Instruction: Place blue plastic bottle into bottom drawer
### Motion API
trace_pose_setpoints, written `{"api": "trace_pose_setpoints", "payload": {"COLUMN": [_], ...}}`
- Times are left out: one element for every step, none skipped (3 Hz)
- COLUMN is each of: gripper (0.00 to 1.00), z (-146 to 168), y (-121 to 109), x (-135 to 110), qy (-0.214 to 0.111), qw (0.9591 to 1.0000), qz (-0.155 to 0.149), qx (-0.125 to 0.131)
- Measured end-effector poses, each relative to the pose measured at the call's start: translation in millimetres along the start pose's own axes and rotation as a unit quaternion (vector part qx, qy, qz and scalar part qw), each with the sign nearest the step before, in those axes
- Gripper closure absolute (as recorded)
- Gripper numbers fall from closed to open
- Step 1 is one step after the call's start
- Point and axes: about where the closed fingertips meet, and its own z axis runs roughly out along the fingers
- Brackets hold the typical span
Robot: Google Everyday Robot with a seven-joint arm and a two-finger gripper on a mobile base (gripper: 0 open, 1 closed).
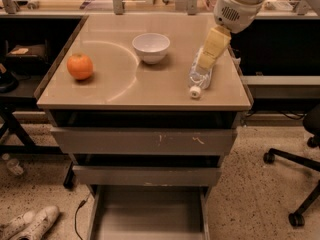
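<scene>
The blue plastic bottle (200,76) lies on its side on the tabletop near the right front, with its white cap (194,92) pointing toward the front edge. My gripper (206,63) hangs tilted from the white arm (239,4) and overlaps the bottle's far end. Whether it touches the bottle I cannot tell. The bottom drawer (148,215) is pulled open below the table, and its grey floor is bare.
A white bowl (151,47) stands at the middle back of the tabletop (120,91). An orange (80,66) sits at the left. Two closed scuffed drawers (145,142) sit above the open one. Shoes (31,224) lie on the floor at left, and a chair base (300,184) is at right.
</scene>
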Motion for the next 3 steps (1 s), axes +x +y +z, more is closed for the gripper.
{"api": "trace_pose_setpoints", "payload": {"gripper": [0.0,0.0,0.0], "z": [9.0,26.8,28.5], "y": [-26.9,-39.0,-40.1], "x": [-7.7,-12.4,-14.3], "qy": [-0.002,0.009,0.006], "qw": [0.9987,0.9976,0.9977], "qz": [0.051,0.068,0.067], "qx": [0.007,0.007,0.009]}}
